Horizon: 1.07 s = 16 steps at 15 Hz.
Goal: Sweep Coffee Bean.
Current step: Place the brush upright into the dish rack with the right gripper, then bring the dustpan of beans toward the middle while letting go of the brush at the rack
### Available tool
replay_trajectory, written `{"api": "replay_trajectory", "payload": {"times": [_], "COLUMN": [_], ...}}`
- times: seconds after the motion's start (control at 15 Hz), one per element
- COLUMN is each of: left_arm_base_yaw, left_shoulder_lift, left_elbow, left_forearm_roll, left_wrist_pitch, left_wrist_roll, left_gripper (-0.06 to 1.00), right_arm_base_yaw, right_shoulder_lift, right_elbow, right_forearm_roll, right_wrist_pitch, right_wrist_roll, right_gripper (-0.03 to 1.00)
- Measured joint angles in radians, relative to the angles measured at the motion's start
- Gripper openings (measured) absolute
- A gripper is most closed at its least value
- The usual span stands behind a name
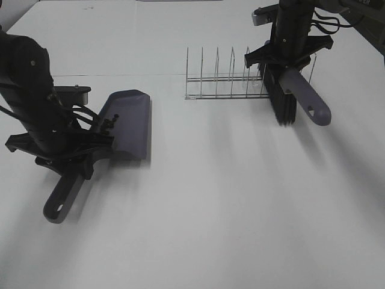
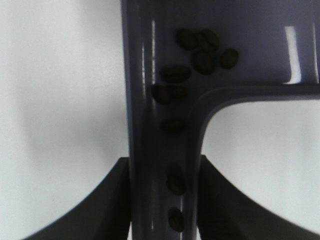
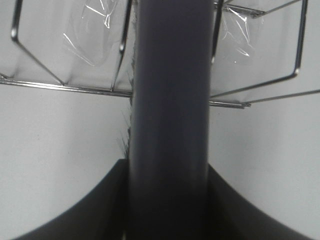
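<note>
We see a white table (image 1: 240, 211) carrying a thin wire rack (image 1: 219, 81) with upright dividers, and crinkled clear film (image 3: 85, 40) caught among the wires at its right end. Well to the rack's left is a grey-purple dustpan (image 1: 129, 123). A grey-handled brush (image 1: 304, 99) with black bristles stands at the rack's right end.

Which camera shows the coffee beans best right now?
The left wrist view: the coffee beans lie close up in the dustpan, some down its handle channel. The exterior high view shows them only as dark specks near the dustpan's handle. The right wrist view shows none, just the brush and the wire rack.
</note>
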Motion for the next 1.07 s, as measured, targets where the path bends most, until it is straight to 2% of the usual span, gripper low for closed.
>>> {"api": "replay_trajectory", "payload": {"times": [0.33,0.6,0.93,1.07], "left_arm_base_yaw": [0.000,0.000,0.000,0.000], "left_shoulder_lift": [0.000,0.000,0.000,-0.004], "left_elbow": [0.000,0.000,0.000,0.000], "left_forearm_roll": [0.000,0.000,0.001,-0.001], "left_wrist_pitch": [0.000,0.000,0.000,-0.001], "left_wrist_roll": [0.004,0.004,0.004,0.001], "left_gripper": [0.35,0.35,0.35,0.35], "right_arm_base_yaw": [-0.014,-0.017,-0.017,-0.017], "right_shoulder_lift": [0.019,0.017,-0.057,-0.110], "right_elbow": [-0.028,-0.031,-0.031,-0.031], "right_forearm_roll": [0.038,0.031,0.057,0.149], "right_wrist_pitch": [-0.002,-0.003,0.078,0.079], "right_wrist_roll": [0.000,0.008,0.008,-0.004], "right_gripper": [0.33,0.79,0.80,0.78]}}
